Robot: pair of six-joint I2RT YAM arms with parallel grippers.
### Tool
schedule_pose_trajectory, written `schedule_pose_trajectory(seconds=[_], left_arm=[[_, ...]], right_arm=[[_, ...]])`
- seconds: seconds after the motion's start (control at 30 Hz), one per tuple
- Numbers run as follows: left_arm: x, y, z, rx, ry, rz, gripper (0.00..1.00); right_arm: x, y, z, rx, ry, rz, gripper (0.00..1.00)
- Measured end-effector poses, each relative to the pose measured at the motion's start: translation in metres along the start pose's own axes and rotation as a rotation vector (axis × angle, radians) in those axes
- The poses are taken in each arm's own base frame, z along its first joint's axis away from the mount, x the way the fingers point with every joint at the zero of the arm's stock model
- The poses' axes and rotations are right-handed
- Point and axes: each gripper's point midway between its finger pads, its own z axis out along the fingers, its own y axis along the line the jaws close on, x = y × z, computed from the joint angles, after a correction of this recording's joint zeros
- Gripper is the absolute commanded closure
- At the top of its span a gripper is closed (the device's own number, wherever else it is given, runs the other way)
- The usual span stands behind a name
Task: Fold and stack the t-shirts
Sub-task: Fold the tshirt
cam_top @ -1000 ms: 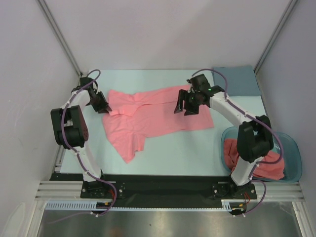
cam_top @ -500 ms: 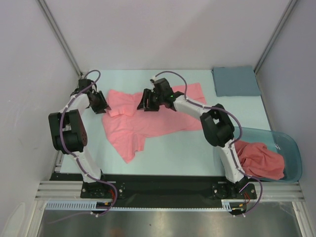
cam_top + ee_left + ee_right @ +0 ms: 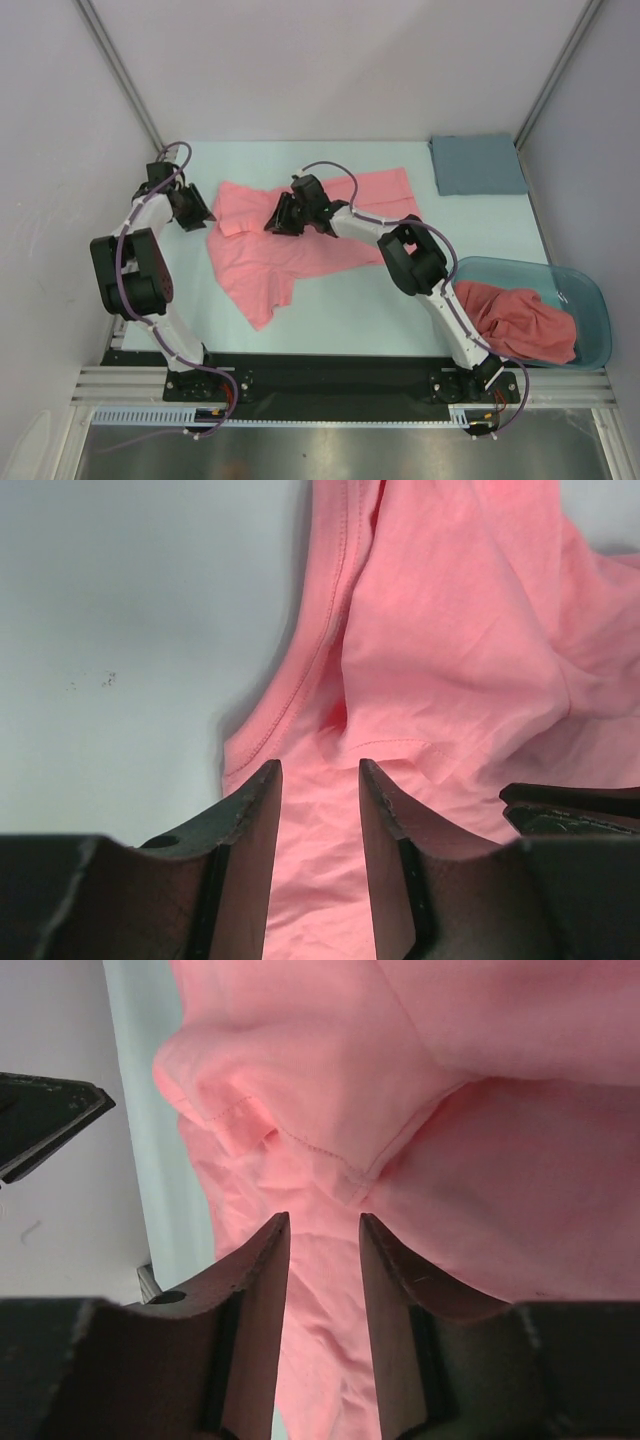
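Note:
A salmon-pink t-shirt (image 3: 310,240) lies spread and rumpled on the table, one sleeve trailing toward the front left. My left gripper (image 3: 204,216) is open and empty at the shirt's left edge; in the left wrist view its jaws (image 3: 320,765) stand apart over a hemmed fold (image 3: 400,745). My right gripper (image 3: 273,221) is open and empty over the shirt's left-middle; in the right wrist view (image 3: 325,1218) it hovers just below a stitched sleeve fold (image 3: 300,1145). More pink t-shirt fabric (image 3: 525,320) is bunched in the tub.
A teal translucent tub (image 3: 592,300) stands at the front right. A grey-blue cloth (image 3: 480,164) lies at the back right corner. Walls and frame posts close in left, right and back. The left gripper's tip shows in the right wrist view (image 3: 50,1120).
My right arm has swung left across the shirt, from its right part to its left-middle. My left gripper has shifted slightly up and left. The tub's pink fabric is now uncovered.

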Motion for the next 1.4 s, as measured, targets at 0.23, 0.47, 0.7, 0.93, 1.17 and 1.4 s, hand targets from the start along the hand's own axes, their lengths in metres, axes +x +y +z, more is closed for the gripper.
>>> schedule_pose_trajectory(seconds=[0.23, 0.47, 0.7, 0.93, 1.17, 1.4], left_arm=[[0.0, -0.003, 0.0, 0.029, -0.004, -0.016, 0.59], [0.007, -0.003, 0.002, 0.04, 0.014, -0.027, 0.59], [0.008, -0.005, 0.002, 0.049, 0.017, -0.026, 0.59], [0.009, -0.005, 0.003, 0.055, 0.018, -0.026, 0.57], [0.015, -0.007, 0.006, 0.076, 0.029, -0.028, 0.57], [0.023, -0.006, 0.018, 0.094, 0.048, -0.04, 0.64]], right_arm=[[-0.01, 0.0, 0.005, 0.008, -0.041, 0.039, 0.68], [0.0, -0.011, 0.016, 0.022, -0.028, 0.066, 0.65], [0.005, -0.003, 0.019, 0.012, -0.025, 0.067, 0.65], [0.008, -0.003, 0.023, 0.006, -0.024, 0.102, 0.71], [0.009, -0.005, 0.024, 0.014, -0.026, 0.11, 0.79], [0.009, -0.006, 0.024, 0.016, -0.026, 0.11, 0.87]])
